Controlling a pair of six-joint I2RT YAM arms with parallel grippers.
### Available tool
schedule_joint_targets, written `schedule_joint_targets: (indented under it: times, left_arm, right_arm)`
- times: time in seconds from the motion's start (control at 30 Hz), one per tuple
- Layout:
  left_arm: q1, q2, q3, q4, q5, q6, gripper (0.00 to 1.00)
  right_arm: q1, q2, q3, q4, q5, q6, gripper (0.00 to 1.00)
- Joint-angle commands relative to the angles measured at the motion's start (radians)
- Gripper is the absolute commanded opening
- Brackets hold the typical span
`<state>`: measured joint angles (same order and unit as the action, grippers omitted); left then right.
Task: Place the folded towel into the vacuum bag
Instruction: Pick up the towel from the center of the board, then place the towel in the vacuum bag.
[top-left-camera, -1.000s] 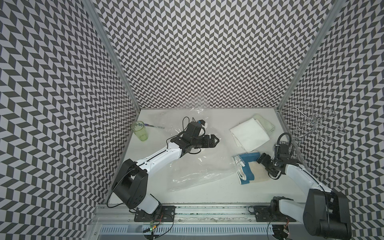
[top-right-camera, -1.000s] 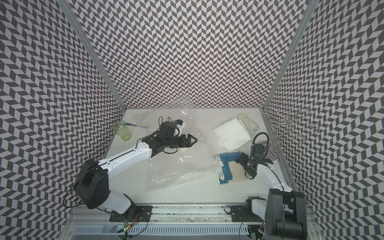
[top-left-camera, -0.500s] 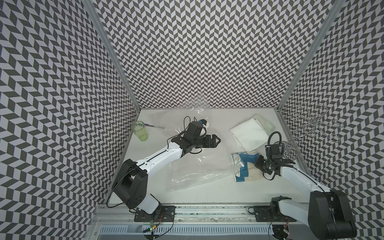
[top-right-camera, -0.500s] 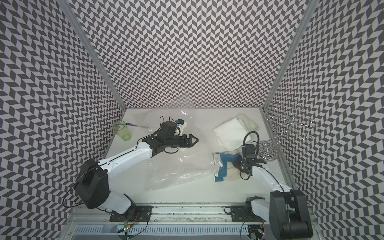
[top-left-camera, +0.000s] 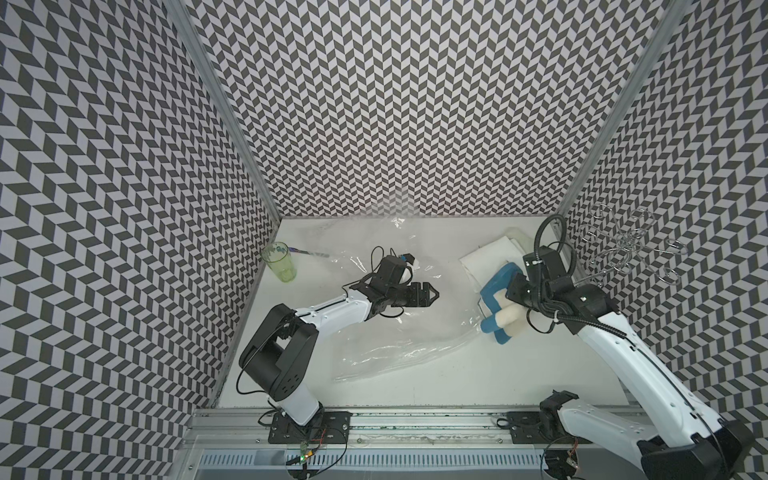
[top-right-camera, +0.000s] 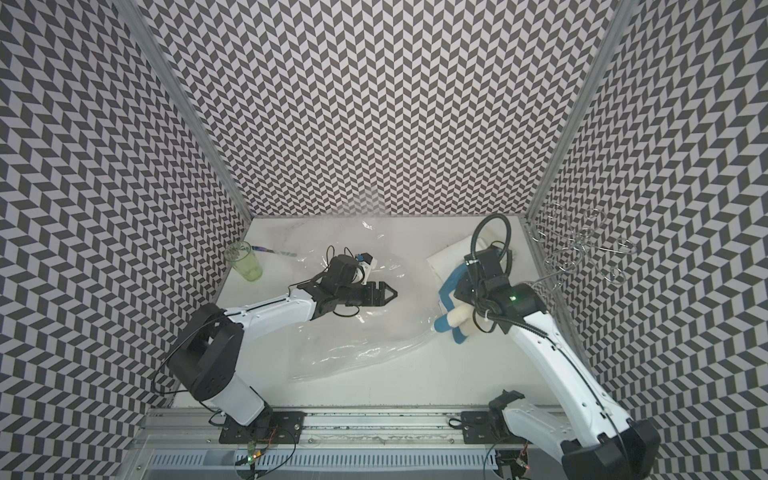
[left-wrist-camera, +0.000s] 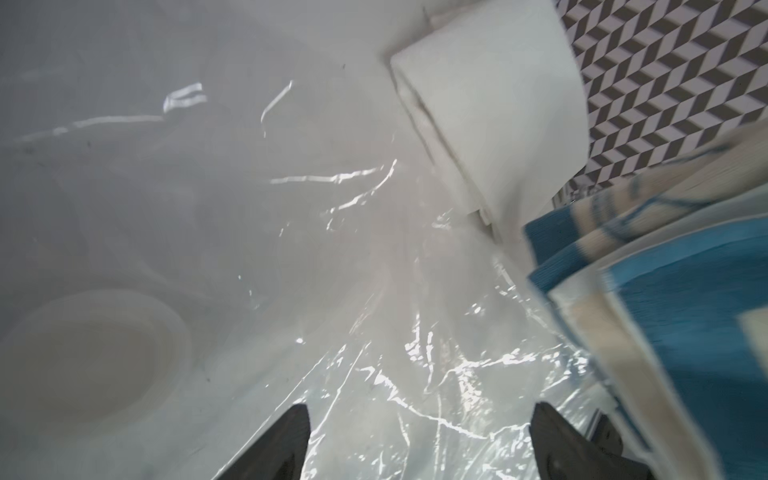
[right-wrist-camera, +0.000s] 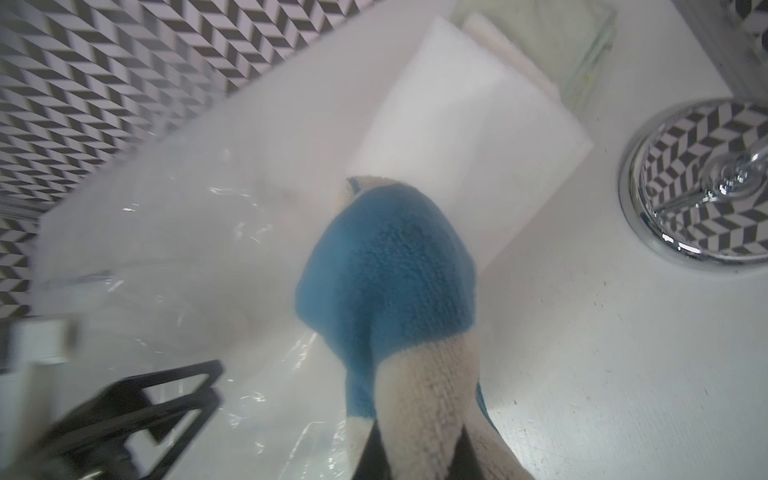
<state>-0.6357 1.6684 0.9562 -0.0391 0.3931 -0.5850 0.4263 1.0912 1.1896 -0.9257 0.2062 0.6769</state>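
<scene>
Folded towel (top-left-camera: 496, 284) is clamped in our right tool (right-wrist-camera: 419, 457), so pick-up step; left tool (left-wrist-camera: 424, 436) gapes empty over vacuum bag (top-left-camera: 390, 353). Nxt we prob. need bag mouth held open.

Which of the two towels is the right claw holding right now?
The blue-and-cream towel, pinched in the right claw. The plain white towel has no blue on it and lies flat, ungripped.

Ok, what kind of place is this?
Most likely a robot test booth: left arm and right arm bolted to a metal rail, zigzag-patterned panels walling in a white table, and props like a clear bag and a striped towel.
</scene>
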Motion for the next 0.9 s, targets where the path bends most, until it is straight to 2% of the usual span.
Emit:
schedule_joint_targets:
  times: [0.0,0.13,0.2,0.27,0.4,0.47,0.53,0.6,0.7,0.77,0.87]
  left_arm:
    - [-0.012,0.029,-0.05,0.073,0.027,-0.009,0.83]
    - [-0.012,0.011,-0.086,0.099,0.033,-0.015,0.82]
    - [-0.004,-0.017,-0.082,0.058,0.019,-0.008,0.82]
    - [0.019,-0.088,-0.087,0.004,-0.013,-0.019,0.82]
    - [0.104,-0.27,-0.108,-0.114,-0.087,-0.064,0.79]
    - [0.139,-0.317,-0.094,-0.182,-0.112,-0.053,0.78]
    - [0.148,-0.317,-0.074,-0.231,-0.13,-0.024,0.78]
    - [0.148,-0.299,-0.068,-0.25,-0.138,-0.012,0.78]
    - [0.142,-0.288,-0.072,-0.19,-0.061,-0.022,0.78]
    - [0.109,-0.286,-0.047,-0.153,-0.011,-0.032,0.78]
    - [0.011,-0.26,0.029,-0.147,0.028,-0.023,0.78]
  right_arm:
    - [0.086,0.057,0.159,-0.044,-0.031,0.002,0.01]
    - [0.195,0.139,0.268,0.078,-0.239,0.059,0.01]
    - [0.218,0.142,0.225,0.226,-0.393,0.136,0.01]
    - [0.218,0.102,0.075,0.427,-0.49,0.238,0.01]
    - [0.191,0.035,-0.338,0.822,-0.563,0.408,0.03]
    - [0.136,0.077,-0.504,0.945,-0.621,0.417,0.04]
    - [0.097,0.153,-0.576,0.944,-0.593,0.353,0.07]
    - [0.088,0.241,-0.58,0.897,-0.51,0.25,0.14]
    - [0.086,0.333,-0.55,0.816,-0.401,0.141,0.26]
    - [0.08,0.339,-0.536,0.789,-0.416,0.1,0.42]
    - [0.077,0.287,-0.536,0.787,-0.52,0.052,0.65]
